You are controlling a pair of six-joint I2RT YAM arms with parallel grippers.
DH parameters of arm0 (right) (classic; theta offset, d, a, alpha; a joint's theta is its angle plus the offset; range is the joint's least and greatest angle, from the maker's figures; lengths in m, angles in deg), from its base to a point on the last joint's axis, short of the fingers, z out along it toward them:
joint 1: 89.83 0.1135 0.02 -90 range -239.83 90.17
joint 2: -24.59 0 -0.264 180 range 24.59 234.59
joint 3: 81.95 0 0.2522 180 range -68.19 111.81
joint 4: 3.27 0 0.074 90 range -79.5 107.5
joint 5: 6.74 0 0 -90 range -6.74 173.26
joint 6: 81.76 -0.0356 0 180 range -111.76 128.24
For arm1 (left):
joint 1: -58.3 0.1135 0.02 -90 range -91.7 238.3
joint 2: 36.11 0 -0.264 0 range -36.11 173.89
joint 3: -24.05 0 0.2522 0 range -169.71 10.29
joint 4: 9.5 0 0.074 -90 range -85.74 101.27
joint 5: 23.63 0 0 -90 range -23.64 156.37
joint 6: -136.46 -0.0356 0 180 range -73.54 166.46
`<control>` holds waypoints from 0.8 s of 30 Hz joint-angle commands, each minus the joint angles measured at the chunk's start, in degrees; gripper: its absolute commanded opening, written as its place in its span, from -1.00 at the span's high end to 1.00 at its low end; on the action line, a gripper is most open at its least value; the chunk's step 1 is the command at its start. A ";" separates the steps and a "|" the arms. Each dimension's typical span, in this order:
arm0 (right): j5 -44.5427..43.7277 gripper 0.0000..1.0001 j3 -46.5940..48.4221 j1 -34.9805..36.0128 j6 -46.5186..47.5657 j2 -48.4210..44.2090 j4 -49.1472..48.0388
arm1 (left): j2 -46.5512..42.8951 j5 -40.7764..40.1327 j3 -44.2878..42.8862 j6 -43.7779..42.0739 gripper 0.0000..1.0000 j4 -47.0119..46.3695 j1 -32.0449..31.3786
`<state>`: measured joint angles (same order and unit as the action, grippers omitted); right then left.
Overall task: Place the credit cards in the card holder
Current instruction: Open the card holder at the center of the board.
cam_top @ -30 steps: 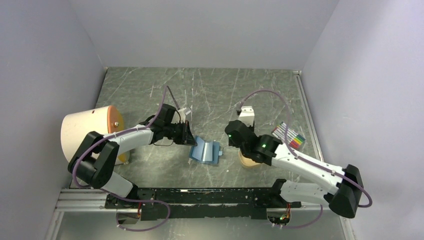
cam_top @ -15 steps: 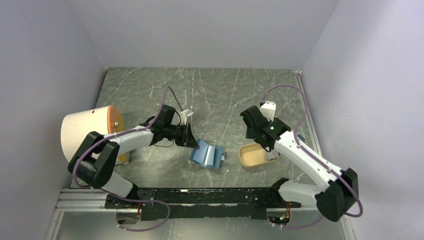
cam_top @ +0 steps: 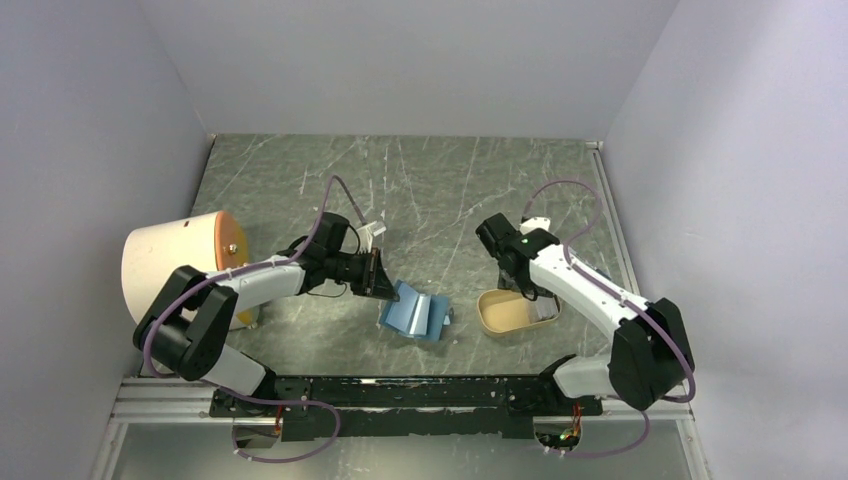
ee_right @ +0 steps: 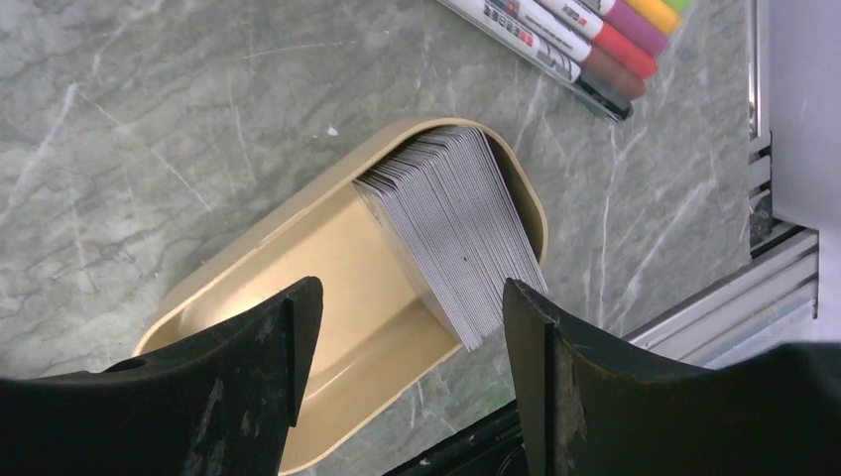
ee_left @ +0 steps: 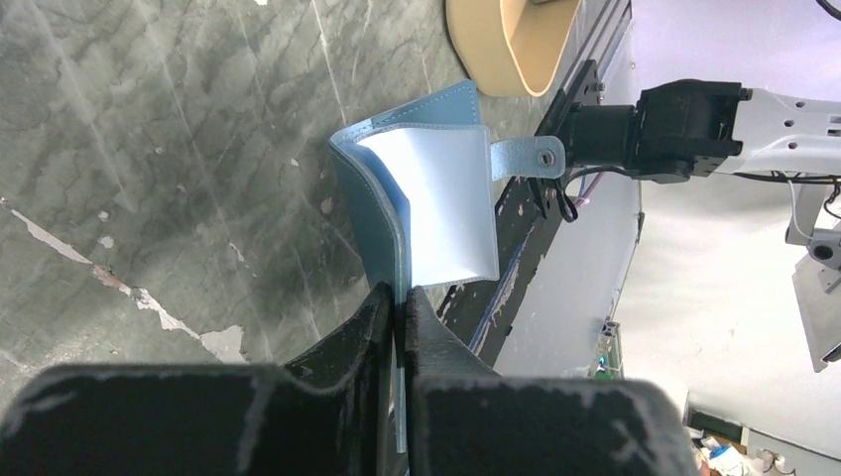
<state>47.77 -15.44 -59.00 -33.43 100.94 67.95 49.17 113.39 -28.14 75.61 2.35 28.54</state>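
Marble table (cam_top: 430, 180) — left pincer (ee_left: 400, 300) clamps card holder (ee_left: 436, 198), right pincer (ee_right: 412, 297) gapes over credit cards (ee_right: 451, 228), markers (ee_right: 585, 40) unreadable.

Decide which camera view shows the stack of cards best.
Right wrist: the cards lie fanned in the tan tray, edges distinct. Top view shows only a pale sliver in the tray; left wrist shows the tray, no cards.

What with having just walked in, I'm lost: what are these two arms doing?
The left arm's fingers are shut on one edge of the teal card holder, holding it spread open. The right arm's fingers stand open and empty over the tan oval tray, where a stack of credit cards leans against one end. No card has been picked up yet.
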 commanded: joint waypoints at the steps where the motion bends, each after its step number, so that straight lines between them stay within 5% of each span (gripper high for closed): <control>1: -1.58 -0.42 -1.61 -0.51 -5.31 -3.24 3.84 | -2.27 2.17 0.80 0.31 0.82 -1.66 0.24; 5: -2.97 -0.47 -2.84 -1.56 -8.30 -7.52 3.18 | -1.94 2.70 0.95 0.67 0.82 -2.08 0.19; 12: 7.49 -0.77 -5.89 -7.09 -5.34 -13.70 -8.03 | -2.12 2.78 1.55 0.90 0.82 -2.88 0.18; 19: 9.15 -0.69 -6.59 -7.06 -43.65 -22.00 8.25 | -2.98 1.51 1.25 0.10 0.82 -1.66 0.18; 24: 6.51 -0.77 -11.83 -7.09 -47.72 -26.05 5.61 | -2.95 2.15 1.33 0.29 0.82 -2.29 0.17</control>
<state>56.49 -23.17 -65.80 -70.15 77.56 72.01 47.73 114.13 -26.74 76.02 1.54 28.54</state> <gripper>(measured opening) 0.866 0.104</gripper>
